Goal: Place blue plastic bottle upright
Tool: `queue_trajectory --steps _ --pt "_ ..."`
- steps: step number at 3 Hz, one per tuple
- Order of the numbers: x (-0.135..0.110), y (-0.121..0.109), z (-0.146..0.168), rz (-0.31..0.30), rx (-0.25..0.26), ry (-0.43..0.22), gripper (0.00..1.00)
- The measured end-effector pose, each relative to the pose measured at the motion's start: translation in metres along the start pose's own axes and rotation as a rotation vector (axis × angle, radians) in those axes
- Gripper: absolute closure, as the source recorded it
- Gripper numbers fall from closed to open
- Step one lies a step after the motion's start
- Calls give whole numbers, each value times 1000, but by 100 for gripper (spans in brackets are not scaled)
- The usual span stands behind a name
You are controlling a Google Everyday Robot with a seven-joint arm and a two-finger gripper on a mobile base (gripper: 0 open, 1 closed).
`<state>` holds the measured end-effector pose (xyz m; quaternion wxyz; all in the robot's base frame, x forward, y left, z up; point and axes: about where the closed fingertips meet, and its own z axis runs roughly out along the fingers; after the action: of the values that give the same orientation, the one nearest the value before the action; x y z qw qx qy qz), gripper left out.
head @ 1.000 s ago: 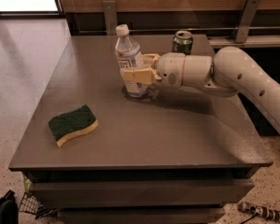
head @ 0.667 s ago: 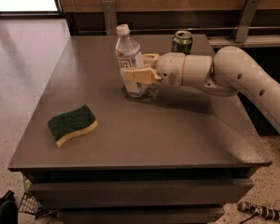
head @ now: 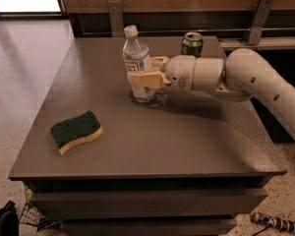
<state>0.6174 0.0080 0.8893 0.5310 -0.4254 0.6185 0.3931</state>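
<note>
Just above the frame's centre, the blue plastic bottle (head: 136, 53) stands upright on the bench (head: 187, 136), cap on top, its base seemingly down on the surface. The claw (head: 143, 71) reaches in from the right and is opening around its lower body, letting it go. A green can (head: 192, 44) sits behind near the far edge, and a sponge (head: 76, 131) lies well apart at lower left. Bare bench to the right gives room for backing away

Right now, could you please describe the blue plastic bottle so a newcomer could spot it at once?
On the dark table, look toward the back middle, where the gripper is opening around the blue plastic bottle. It stands upright, clear with a white cap, taller than the green can nearby.
</note>
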Motion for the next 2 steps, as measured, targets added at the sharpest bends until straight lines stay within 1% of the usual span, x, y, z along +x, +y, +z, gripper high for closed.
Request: queue_trajectory --steps 1,2 --pt "0 1 1 0 -2 0 12" --pt "-1 2 3 -1 -6 0 0"
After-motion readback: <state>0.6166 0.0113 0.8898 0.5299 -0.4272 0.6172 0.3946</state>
